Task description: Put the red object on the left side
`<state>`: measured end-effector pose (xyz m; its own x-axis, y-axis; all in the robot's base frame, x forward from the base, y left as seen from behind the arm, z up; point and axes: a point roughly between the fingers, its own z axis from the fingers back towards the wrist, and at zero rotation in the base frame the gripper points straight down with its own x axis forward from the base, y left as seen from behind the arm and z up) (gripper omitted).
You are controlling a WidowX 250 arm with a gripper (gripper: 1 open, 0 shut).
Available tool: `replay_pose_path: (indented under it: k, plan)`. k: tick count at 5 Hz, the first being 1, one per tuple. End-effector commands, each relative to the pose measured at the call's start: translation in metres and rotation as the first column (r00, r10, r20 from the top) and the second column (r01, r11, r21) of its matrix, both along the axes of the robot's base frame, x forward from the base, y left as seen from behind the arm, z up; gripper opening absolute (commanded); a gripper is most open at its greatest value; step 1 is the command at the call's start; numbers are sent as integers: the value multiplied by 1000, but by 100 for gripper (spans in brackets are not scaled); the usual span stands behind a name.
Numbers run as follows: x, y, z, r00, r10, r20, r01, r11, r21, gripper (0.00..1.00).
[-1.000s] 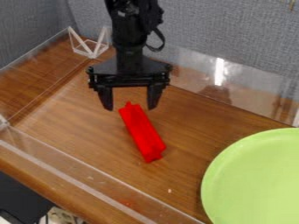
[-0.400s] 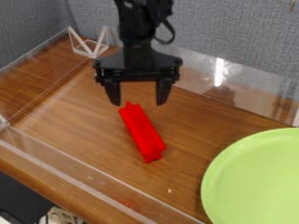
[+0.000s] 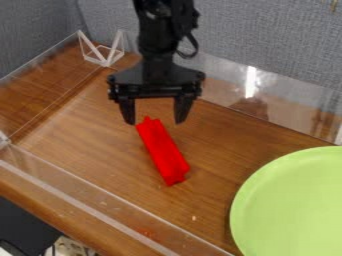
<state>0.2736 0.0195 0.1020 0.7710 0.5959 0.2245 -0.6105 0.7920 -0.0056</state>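
Note:
The red object [image 3: 163, 152] is a small bright red bar lying flat on the brown wood-grain tabletop [image 3: 80, 125], near the middle and angled from upper left to lower right. My black gripper [image 3: 154, 115] hangs just above its far end, open, with one finger on each side and nothing between them. The block rests free on the wood. The left side of the table stretches out beyond the gripper toward the clear wall.
A round lime-green plate [image 3: 294, 205] fills the lower right corner. Clear acrylic walls [image 3: 80, 205] border the table at the front and left. A small white wire stand [image 3: 96, 47] sits at the back left by the grey backdrop.
The gripper rose slightly off the block's far end and shifted a little right, then settled lower again. The red block has stayed where it lies.

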Motion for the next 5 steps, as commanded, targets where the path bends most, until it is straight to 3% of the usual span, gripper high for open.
replay_pose_path:
  k: [1,2,3,5]
  plan:
    - [-7,14,23,994,95,59,-95,995,2,100]
    - [-12,21,17,984,169,58,-169,986,-4,100]
    - [-13,13,20,977,206,58,-206,979,-9,100]
    - [-2,14,43,973,222,58,-220,975,-38,100]
